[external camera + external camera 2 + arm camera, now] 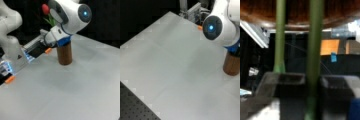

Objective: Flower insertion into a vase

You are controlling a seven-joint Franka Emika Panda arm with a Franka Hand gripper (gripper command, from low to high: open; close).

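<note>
- A grey machine (35,48) with orange tabs sits by the white table's (75,95) far edge, at a front view's left.
- The brown vase (64,54) stands straight up near that far edge.
- The robot arm (220,26) hides the vase's top in both front views.
- Only a front view shows the red flower (45,9), pointing up.
- Only the wrist view shows the gripper (312,86) pinching the green stem (314,50).

The vase (65,55) looks like smooth, wood-toned brown with a slight sheen. The tabletop (82,85) is matt pale grey, and the arm's shell (72,15) glossy white plastic
</note>
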